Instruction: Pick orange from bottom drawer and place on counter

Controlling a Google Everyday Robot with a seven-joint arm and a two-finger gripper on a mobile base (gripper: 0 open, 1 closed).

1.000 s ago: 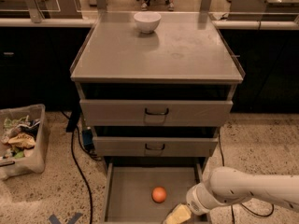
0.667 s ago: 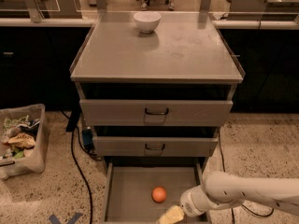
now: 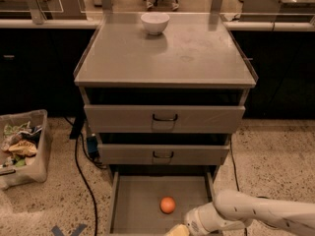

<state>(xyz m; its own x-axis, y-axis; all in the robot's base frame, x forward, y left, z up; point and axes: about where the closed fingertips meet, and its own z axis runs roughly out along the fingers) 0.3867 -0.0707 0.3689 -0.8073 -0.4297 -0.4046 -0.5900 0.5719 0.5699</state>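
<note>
- the orange (image 3: 168,205) lies on the open bottom drawer's (image 3: 138,200) floor, near its middle;
- the gripper (image 3: 177,230) is low at the drawer's front, just beside the orange, not touching; clenched or released, I cannot tell;
- a white bowl (image 3: 155,23) stands on the bench (image 3: 197,58).

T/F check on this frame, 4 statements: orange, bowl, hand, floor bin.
1. The small round orange fruit lies on the floor of the open bottom grey metal drawer. True.
2. The white bowl sits in the bottom drawer beside the orange fruit. False: it stands near the back edge of the flat grey metal counter.
3. The robot's hand is at the bottom edge of the view, at the drawer's front, apart from the orange fruit. True.
4. The clear plastic bin of clutter stands on the floor at the right of the view. False: it stands at the left.
</note>
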